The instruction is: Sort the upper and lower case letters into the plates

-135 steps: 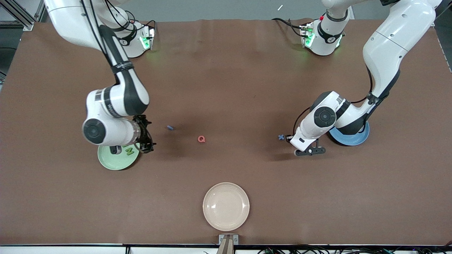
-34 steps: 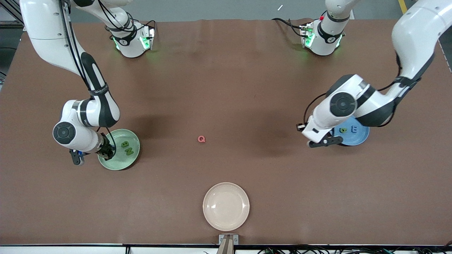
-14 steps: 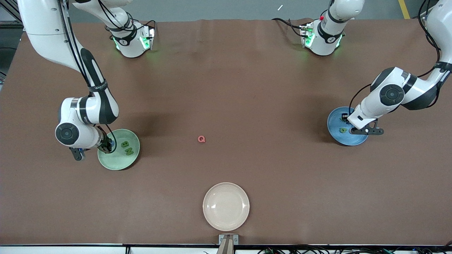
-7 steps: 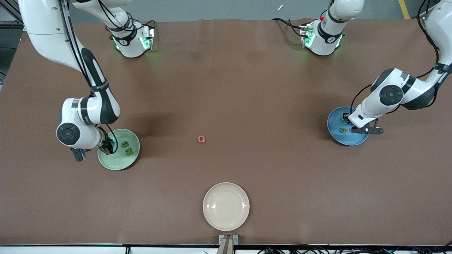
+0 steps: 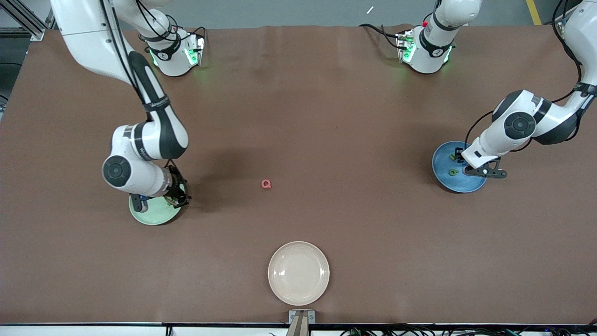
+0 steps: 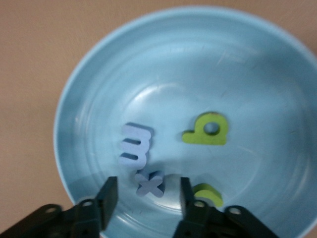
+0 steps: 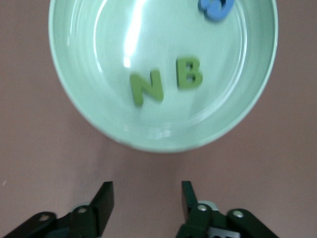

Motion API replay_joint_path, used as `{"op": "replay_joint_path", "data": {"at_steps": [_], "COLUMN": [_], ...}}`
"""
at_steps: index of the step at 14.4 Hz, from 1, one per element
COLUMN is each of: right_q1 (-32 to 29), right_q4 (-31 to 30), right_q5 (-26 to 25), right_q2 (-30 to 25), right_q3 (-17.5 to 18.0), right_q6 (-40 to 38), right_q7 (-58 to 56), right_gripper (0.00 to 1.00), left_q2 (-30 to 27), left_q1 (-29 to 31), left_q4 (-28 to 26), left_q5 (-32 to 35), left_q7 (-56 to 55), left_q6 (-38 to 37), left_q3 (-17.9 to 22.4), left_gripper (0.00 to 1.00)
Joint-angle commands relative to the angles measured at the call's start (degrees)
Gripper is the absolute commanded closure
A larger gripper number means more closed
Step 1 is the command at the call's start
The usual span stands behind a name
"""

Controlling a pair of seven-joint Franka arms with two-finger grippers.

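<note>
The left end effector hangs open low over the blue plate, with the x between its fingers. The right end effector is open over bare bench beside the green plate.

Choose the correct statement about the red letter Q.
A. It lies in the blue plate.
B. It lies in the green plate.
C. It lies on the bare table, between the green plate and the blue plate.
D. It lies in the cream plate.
C: the red letter Q lies alone on the brown table, outside the green plate, the blue plate and the cream plate.
</note>
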Motion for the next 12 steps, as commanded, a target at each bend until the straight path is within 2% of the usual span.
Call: {"op": "replay_joint_path", "data": {"at_steps": [1,5,7,12], "right_q1": [4.7,10.5,11.9,17.2], "right_q4": [0.7,1.0,1.1,8.2], "right_q5": [1.1,1.3,1.3,1.4], "right_q2": [-0.8,1.1,2.0,10.1], "right_q3": [-0.3,-0.3,-0.3,-0.3], "right_q6": [0.8,6.3,6.7,6.8], "right_q7": [9.3,20.3,22.3,30.7], "right_gripper": [0.0,0.0,0.0,0.0], "left_q2": [-1.3,-0.8,-0.8,-0.9], "left_q1": [1.5,1.4,1.2,1.2], "left_q4": [1.5,4.6,5.7,5.8], "left_q5": [-5.2,-9.7,-10.7,-11.2], "left_q7": [0.9,1.0,0.9,0.9], "left_q6": [-1.2,-4.6,-4.7,-5.8], "left_q3": [-3.7,-7.2,-7.4,-8.1], "left_gripper": [0.01,0.01,0.01,0.01]}}
